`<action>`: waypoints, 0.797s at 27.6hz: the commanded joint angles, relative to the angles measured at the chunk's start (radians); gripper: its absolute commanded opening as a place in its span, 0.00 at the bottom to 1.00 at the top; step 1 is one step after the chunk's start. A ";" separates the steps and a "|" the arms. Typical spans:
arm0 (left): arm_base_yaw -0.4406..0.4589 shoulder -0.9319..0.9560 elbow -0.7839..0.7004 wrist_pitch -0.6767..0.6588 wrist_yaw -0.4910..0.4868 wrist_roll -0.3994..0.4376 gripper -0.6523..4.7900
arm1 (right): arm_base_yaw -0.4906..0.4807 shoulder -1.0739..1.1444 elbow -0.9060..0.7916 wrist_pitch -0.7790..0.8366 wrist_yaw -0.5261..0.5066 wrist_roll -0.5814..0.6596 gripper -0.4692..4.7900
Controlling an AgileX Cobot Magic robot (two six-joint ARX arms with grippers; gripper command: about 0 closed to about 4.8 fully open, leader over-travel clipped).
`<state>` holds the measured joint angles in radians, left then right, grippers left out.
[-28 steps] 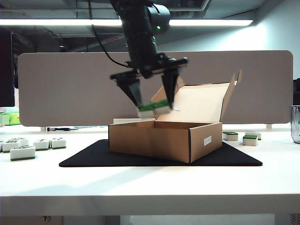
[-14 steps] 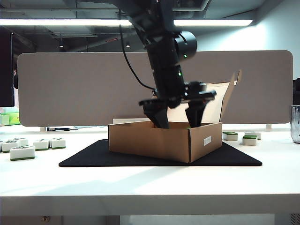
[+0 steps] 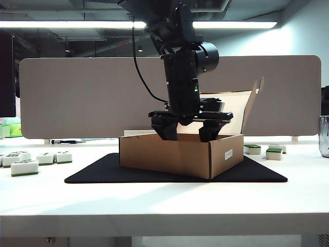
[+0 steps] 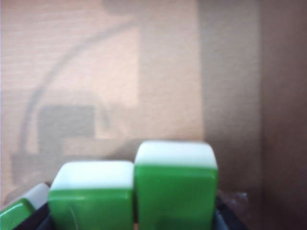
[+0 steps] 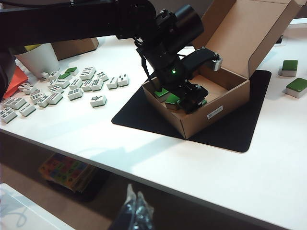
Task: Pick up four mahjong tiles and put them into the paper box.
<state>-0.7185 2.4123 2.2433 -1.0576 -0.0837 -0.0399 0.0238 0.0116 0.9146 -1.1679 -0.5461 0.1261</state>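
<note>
The paper box [image 3: 175, 154] stands open on a black mat [image 3: 103, 172], its flap up at the back. My left gripper [image 3: 187, 135] reaches down inside it, fingers spread wide. In the left wrist view two mahjong tiles [image 4: 91, 201] [image 4: 175, 191] stand side by side, green faces toward the camera, between the dark jaws of the left gripper [image 4: 134, 221], just above the box floor. Whether the jaws still press on them is unclear. A third tile [image 4: 14, 211] shows at the edge. My right gripper [image 5: 136, 207] hangs shut and empty well above the table's height.
Several loose tiles [image 3: 24, 166] lie on the white table left of the mat, and a few more [image 3: 274, 153] lie to its right. A clear container [image 3: 324, 136] stands at the far right. A white cup [image 5: 41, 57] sits behind the left tiles.
My left gripper has moved right and come down from above the box's left side into the box, carrying the tiles. Its fingers now stand wider. The right arm has not moved.
</note>
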 commanded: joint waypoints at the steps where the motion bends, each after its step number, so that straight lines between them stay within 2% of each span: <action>1: 0.002 -0.005 0.003 -0.001 -0.010 0.007 0.81 | 0.000 -0.012 0.002 0.013 -0.003 0.001 0.09; 5: 0.002 -0.006 0.003 -0.002 -0.009 0.007 0.83 | 0.000 -0.012 0.002 0.013 -0.003 0.001 0.09; 8: 0.002 -0.008 0.008 -0.006 -0.009 0.006 0.99 | 0.000 -0.012 0.002 0.013 -0.003 0.001 0.09; 11: 0.001 -0.008 0.034 -0.035 -0.008 0.006 1.00 | 0.000 -0.012 0.002 0.013 -0.003 0.001 0.09; 14: 0.002 -0.008 0.120 -0.129 -0.006 0.006 1.00 | 0.000 -0.012 0.002 0.013 -0.003 0.001 0.09; 17: 0.015 -0.060 0.156 -0.193 -0.010 0.007 0.97 | 0.000 -0.012 0.002 0.013 -0.003 0.001 0.09; 19: 0.039 -0.117 0.153 -0.212 -0.010 0.027 0.85 | 0.000 -0.012 0.002 0.013 -0.002 0.001 0.09; 22: 0.081 -0.183 0.147 -0.233 -0.010 0.048 0.74 | 0.000 -0.012 0.002 0.013 -0.002 0.001 0.09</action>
<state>-0.6605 2.2597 2.3886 -1.2739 -0.0902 -0.0124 0.0238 0.0116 0.9146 -1.1675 -0.5461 0.1261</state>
